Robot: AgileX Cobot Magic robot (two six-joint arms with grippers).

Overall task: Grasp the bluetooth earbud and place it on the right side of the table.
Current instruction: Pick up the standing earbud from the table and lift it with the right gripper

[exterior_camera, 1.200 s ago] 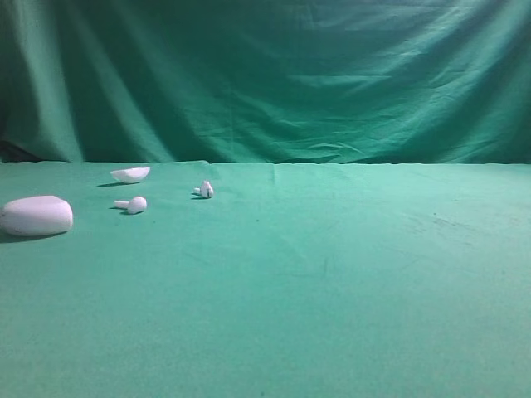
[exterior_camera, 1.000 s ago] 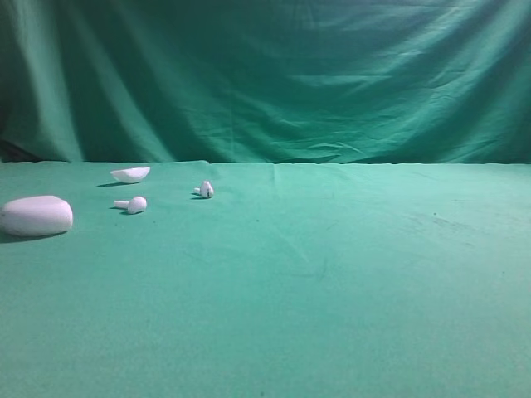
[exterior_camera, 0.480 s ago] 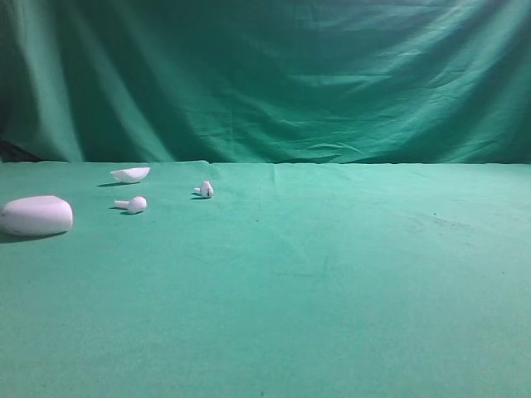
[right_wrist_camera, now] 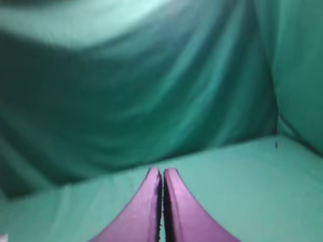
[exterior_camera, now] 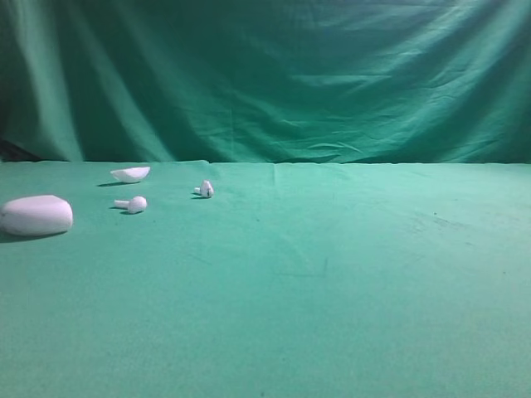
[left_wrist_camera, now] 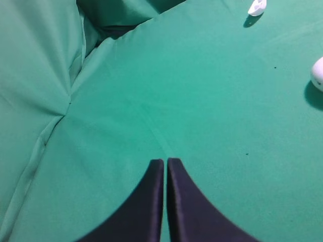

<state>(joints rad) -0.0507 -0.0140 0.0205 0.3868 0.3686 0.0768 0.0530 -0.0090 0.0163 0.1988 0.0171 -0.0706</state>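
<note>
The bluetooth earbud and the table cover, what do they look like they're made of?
The bluetooth earbud looks like hard white plastic, smooth and probably glossy: a rounded moulded shape with a small dark speck, though too small to be sure. The table is covered in green woven cloth with a matte finish: it shows soft creases and no sharp reflections.

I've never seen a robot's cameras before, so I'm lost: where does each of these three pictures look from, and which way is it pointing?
Exterior high: faces the table and backdrop from the front; no arm shows.
Left wrist: rides the left arm, looking down past the shut left gripper at the cloth.
Right wrist: rides the right arm, looking past the shut right gripper toward the backdrop.
Shared: the shallow white shell shows in the exterior and left wrist views.
</note>
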